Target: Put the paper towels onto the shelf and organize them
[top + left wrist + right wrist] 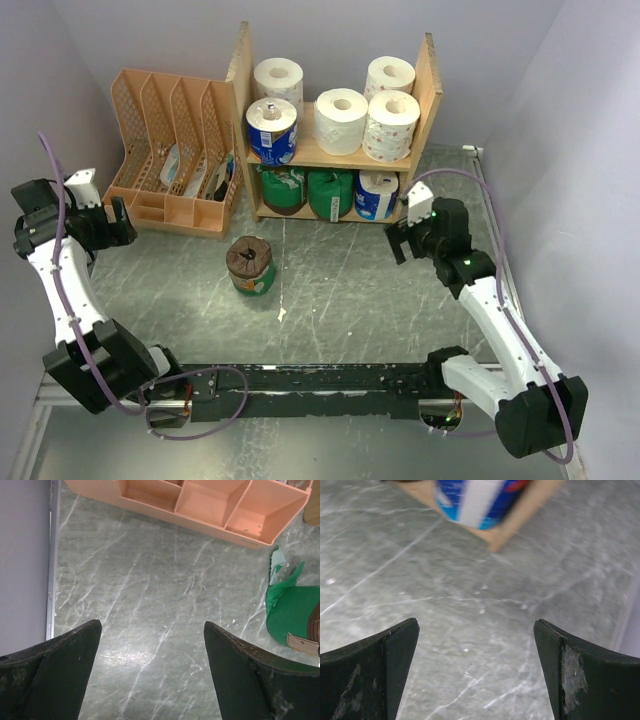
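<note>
Both ends are empty right now. My left gripper and right gripper are spread wide with nothing between the fingers, each hovering over bare table. One loose roll, green wrap with a brown top, stands on the table between the arms, well short of the shelf. The rest of the paper towels sit on it already, three below and five up top.

My take: come at the loose roll from above, jaws straddling its sides. Squeeze gently since it's soft, and lift clear before carrying it over. Free space looks tight, so I'd guess the upper tier.

The left wrist view catches the roll's green edge at far right, plus the peach organizer. The right wrist view only gets a blurry blue roll at the shelf's foot. Only the top view shows everything.
</note>
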Available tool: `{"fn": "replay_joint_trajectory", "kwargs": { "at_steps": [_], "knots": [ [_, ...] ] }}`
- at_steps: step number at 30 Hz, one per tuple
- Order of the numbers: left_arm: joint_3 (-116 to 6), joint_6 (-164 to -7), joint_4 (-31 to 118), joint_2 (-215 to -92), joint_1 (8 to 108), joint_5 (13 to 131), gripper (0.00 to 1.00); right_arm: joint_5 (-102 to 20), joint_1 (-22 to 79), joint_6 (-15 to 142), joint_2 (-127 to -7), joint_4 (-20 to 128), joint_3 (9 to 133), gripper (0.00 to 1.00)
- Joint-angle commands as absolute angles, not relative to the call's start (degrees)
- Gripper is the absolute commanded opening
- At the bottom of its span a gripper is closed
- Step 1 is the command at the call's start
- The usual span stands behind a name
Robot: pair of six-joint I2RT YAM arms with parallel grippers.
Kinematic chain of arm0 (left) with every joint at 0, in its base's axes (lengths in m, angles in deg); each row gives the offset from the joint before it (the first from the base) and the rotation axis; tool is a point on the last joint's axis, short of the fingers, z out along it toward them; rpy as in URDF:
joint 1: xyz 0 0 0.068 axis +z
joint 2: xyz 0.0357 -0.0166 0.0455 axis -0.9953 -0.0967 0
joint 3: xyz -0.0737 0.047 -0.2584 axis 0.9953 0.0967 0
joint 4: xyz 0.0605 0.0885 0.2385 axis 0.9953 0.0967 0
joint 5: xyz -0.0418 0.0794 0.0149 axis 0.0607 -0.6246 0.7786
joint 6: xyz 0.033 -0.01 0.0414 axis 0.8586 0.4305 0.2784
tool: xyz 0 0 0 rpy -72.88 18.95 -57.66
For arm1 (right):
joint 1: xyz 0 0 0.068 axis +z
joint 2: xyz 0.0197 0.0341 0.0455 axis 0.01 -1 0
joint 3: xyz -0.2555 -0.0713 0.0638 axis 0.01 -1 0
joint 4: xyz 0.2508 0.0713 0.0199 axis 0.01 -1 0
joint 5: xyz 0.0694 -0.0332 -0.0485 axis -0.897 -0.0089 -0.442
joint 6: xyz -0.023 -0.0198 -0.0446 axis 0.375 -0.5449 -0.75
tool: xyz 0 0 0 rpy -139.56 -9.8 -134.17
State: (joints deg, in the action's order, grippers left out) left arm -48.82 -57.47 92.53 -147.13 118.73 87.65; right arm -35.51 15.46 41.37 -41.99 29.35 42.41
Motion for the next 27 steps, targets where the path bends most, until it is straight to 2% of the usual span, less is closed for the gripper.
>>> {"fn": "replay_joint_trajectory", "kwargs": {
  "at_steps": [1, 3, 6, 9, 12, 14, 18, 21, 27],
  "knots": [
    [-52.45, -59.85, 93.28, -149.64, 118.92, 85.85, 0.91, -29.19, 7.98, 44.44, -39.92, 31.55, 43.61, 1.00],
    [-52.89, -61.83, 91.19, -149.92, 118.93, 85.24, 0.86, -32.16, 4.03, 44.63, -38.57, 29.52, 44.26, 1.00],
    [-52.97, -62.07, 88.36, -149.96, 118.91, 86.23, 0.88, -38.46, -1.81, 44.36, -36.84, 26.23, 44.77, 1.00],
    [-54.61, -61.53, 87.61, -151.81, 118.96, 86.52, 0.90, -39.16, -7.77, 45.33, -36.50, 23.71, 45.49, 1.00],
    [-58.19, -56.68, 92.54, -157.17, 118.96, 92.07, 0.94, -43.76, -13.60, 45.13, -35.50, 20.77, 46.31, 1.00],
    [-60.04, -53.52, 96.81, -160.44, 118.90, 98.02, 1.00, -48.39, -16.34, 44.12, -33.62, 20.19, 45.76, 1.00],
    [-63.10, -48.08, 100.28, -162.66, 117.89, 108.07, 1.00, -50.85, -18.68, 42.89, -31.73, 21.30, 43.78, 1.00],
    [-66.97, -41.33, 105.27, -163.03, 109.15, 106.20, 1.00, -51.62, -19.17, 42.47, -32.47, 21.18, 43.56, 1.00],
    [-63.38, -38.52, 104.49, -159.18, 84.95, 98.48, 1.00, -51.94, -19.28, 42.12, -35.08, 20.98, 43.51, 1.00]
  ]
}}
